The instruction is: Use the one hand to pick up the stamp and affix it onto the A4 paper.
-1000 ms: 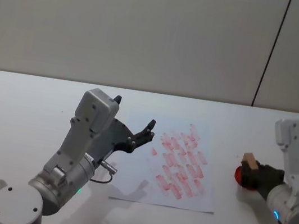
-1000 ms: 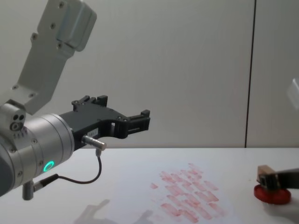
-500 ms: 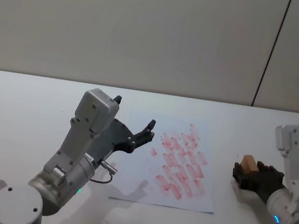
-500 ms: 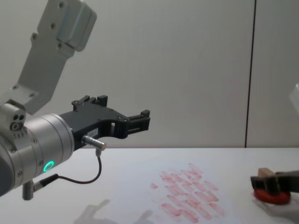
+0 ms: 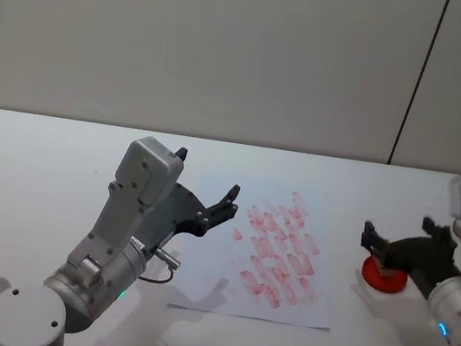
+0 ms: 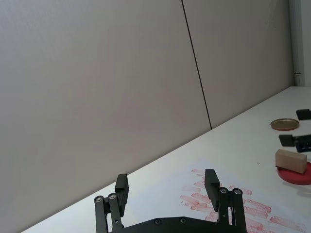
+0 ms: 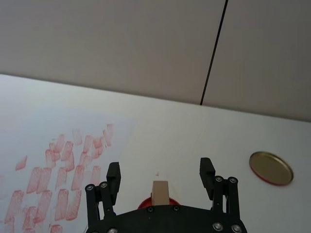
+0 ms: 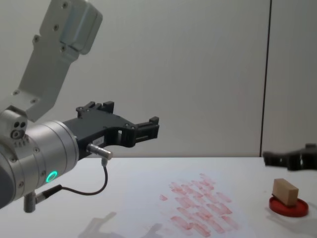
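My right claw (image 8: 290, 159) is hanging wide open just above the stamp (image 8: 285, 191), which sits on the red ink pad (image 8: 288, 206) right of the A4 paper (image 5: 274, 255). Left claw (image 8: 143, 130) parked open, raised.

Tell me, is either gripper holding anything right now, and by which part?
Nothing is held. The right gripper hangs open above the stamp, which rests on the red ink pad. The left gripper is open and raised beside the A4 paper.
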